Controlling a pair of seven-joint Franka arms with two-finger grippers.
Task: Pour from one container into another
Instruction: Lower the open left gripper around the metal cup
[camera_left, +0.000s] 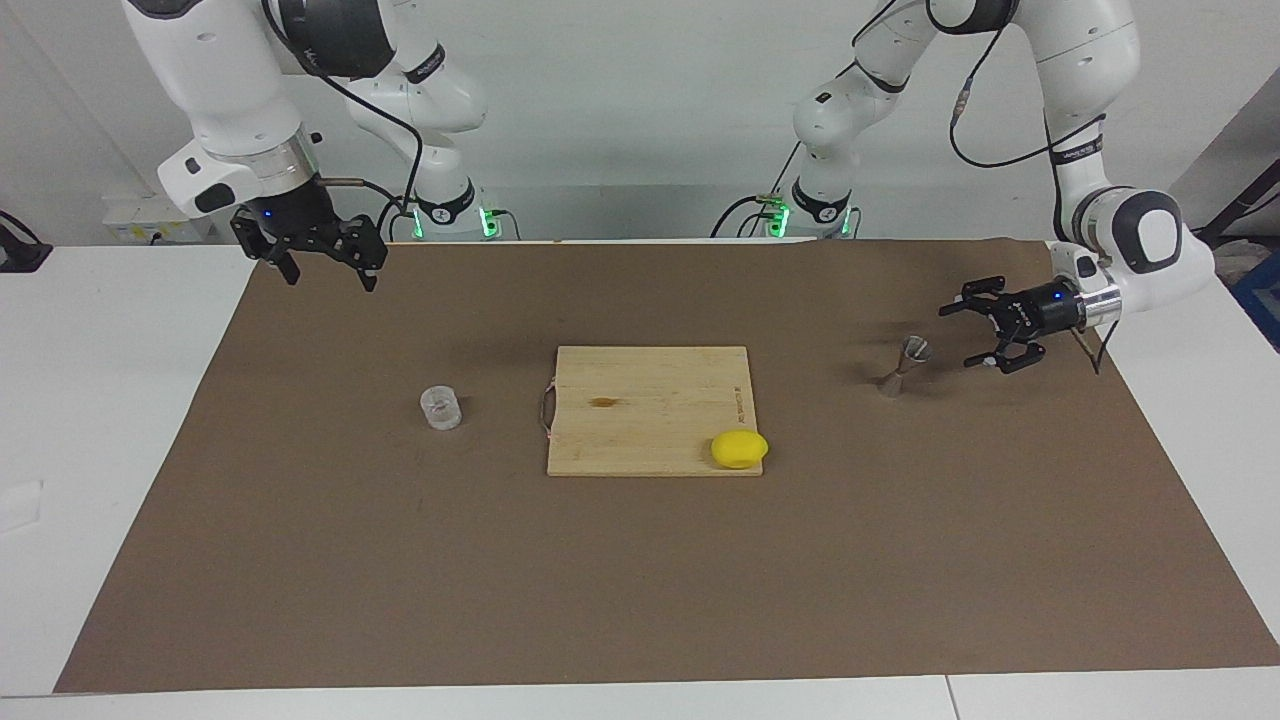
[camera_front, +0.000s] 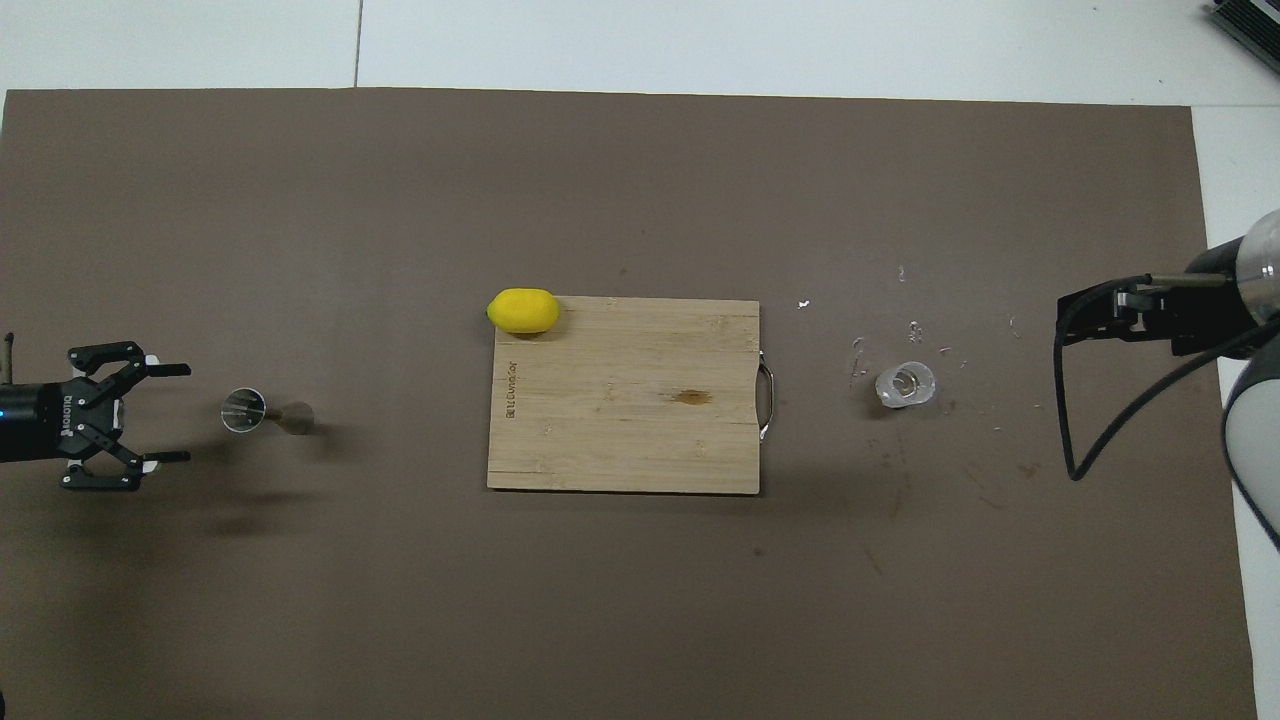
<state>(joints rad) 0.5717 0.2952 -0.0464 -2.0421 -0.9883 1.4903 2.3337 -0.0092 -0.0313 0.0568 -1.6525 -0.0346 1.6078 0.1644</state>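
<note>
Left end effector (camera_left: 978, 336) open beside one jigger (camera_left: 903, 365), right end effector (camera_left: 325, 262) open, one cup (camera_left: 440, 407)

Facing view: high camera across the table, looking toward both arm bases and the back wall. Overhead view: camera above the robots' end, looking steeply down and forward. Both share the brown mat (camera_left: 300, 560) (camera_front: 300, 200) and cutting board (camera_left: 640, 420) (camera_front: 620, 420), seen half a turn apart

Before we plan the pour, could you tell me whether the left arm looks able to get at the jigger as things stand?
Probably yes. The left gripper is open, turned sideways toward the jigger, which stands upright on the mat beside it with nothing between them.
</note>
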